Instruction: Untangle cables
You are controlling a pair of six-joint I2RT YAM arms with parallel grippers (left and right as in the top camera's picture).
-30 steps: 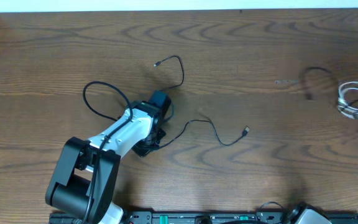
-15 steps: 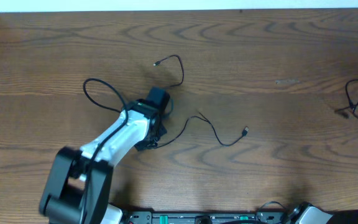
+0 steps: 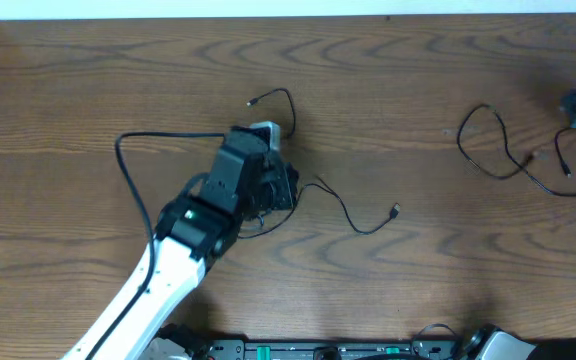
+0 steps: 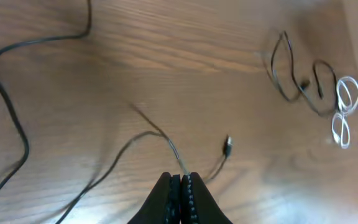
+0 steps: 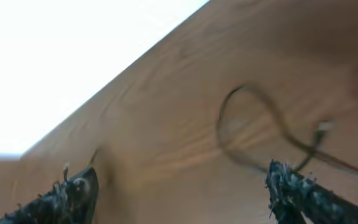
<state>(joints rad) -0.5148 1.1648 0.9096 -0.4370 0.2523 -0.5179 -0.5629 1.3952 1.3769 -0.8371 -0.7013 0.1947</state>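
Blurred, tilted view, wooden worktop (image 5: 166, 124), white area upper left, thin dark cable (image 5: 283, 127) looped right of centre, right tool (image 5: 182, 183) fingers (image 5: 73, 190) spread wide at lower corners

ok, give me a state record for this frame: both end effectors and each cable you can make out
left end effector: shut, nothing pinched at its fingertips
right end effector: open, nothing between its fingers
middle black cable: on the table, plug end lying free
right black cable: loose loops at the table's right side, apart from the middle one
white cable: coiled beside the right black cable
knots: none visible; the run under the left arm is hidden
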